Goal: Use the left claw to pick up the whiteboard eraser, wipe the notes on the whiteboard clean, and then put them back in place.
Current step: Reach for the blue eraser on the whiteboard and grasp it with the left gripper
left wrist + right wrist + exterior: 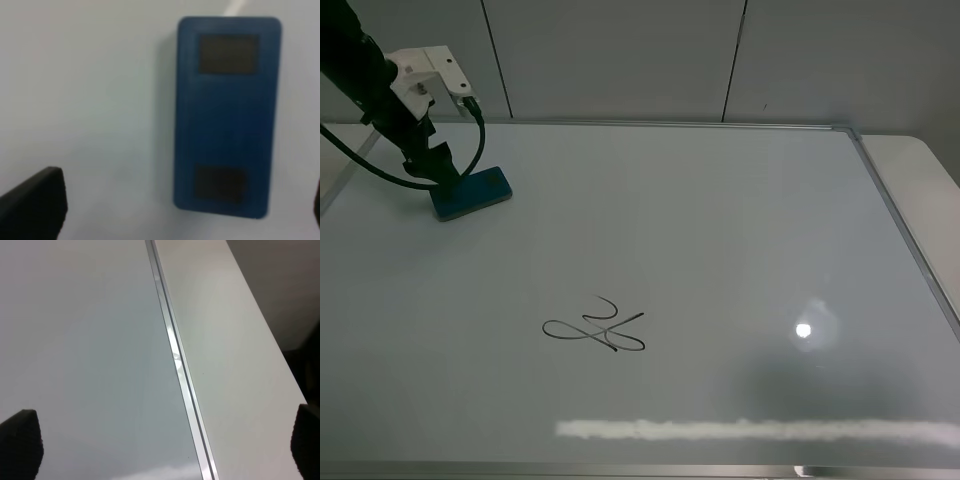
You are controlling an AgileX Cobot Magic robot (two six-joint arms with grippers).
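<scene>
The left pincer (438, 172) hangs over the eraser (472, 192) in the upper left of the high view, jaws wide and holding nothing. For a clean grasp it should probably lower with the eraser centred, then close across its narrow width. The scribble (597, 330) lies lower centre on the whiteboard (740, 220). Only the wrist view shows the eraser off-centre between the fingers (30, 207); only the high view shows the scribble.
</scene>
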